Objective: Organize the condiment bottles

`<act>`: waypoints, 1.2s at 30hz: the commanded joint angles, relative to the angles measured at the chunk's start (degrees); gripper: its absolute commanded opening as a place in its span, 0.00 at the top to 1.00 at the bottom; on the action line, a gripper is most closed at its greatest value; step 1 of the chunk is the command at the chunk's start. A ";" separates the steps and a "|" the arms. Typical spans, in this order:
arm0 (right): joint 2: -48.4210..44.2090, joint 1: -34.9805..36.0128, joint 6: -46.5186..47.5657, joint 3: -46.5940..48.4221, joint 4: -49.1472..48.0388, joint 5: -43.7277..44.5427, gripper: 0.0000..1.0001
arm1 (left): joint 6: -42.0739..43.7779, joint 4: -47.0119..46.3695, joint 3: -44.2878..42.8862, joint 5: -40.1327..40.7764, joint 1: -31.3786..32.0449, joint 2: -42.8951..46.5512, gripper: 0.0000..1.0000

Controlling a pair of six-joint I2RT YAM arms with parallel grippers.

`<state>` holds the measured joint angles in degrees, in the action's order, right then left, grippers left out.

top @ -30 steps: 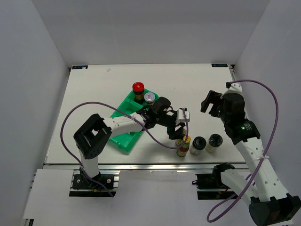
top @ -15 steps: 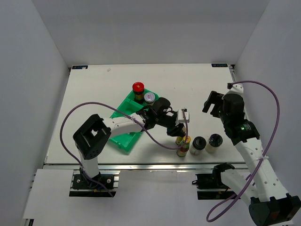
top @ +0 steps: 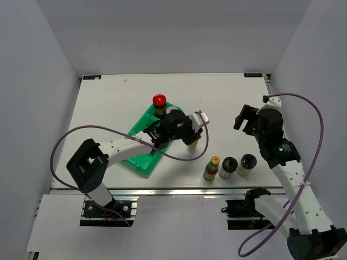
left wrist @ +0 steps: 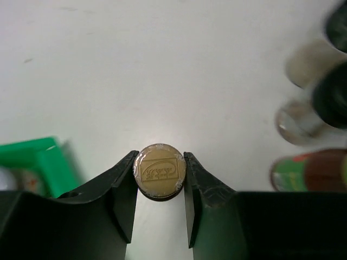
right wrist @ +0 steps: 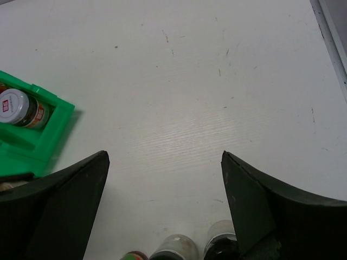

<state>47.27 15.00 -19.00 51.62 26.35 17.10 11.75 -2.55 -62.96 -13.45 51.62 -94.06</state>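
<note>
A white table [top: 108, 108] lies under the left pincer [top: 192, 141]; plain grey walls [top: 173, 38] rise beyond it and on both sides.

2 arms are seen, the left arm [top: 124, 145] and the right arm [top: 290, 176], each built of white tubular links joined by black joint housings and fixed on a black base [top: 105, 208]. A thin purple cable [top: 92, 128] is looped loosely along each arm, and a small green light [top: 280, 145] is lit on the right arm's black housing. The left gripper [left wrist: 160, 155] and the right gripper [right wrist: 164, 154] are fitted with matte black, wedge-shaped fingers [left wrist: 122, 189].
</note>
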 commanded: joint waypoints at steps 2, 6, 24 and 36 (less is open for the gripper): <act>-0.77 -0.24 1.25 -0.73 -3.49 -2.51 0.11 | -6.82 -1.33 -0.24 17.66 -4.76 6.60 0.96; -0.42 -0.24 1.78 -0.64 -4.20 -5.23 0.11 | -11.13 -0.53 2.66 21.89 -11.60 10.73 0.96; 1.07 -0.24 2.13 -0.73 -4.46 -5.68 0.11 | -15.79 4.57 3.29 26.31 -18.74 15.65 0.96; 0.55 -0.24 2.48 -0.81 -4.29 -6.03 0.11 | -17.55 12.64 -3.47 33.83 -19.01 18.66 0.97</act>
<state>48.38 15.00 -17.47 50.74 24.18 11.49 -4.56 8.91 -62.17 14.76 32.99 -77.41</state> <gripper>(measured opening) 0.893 0.447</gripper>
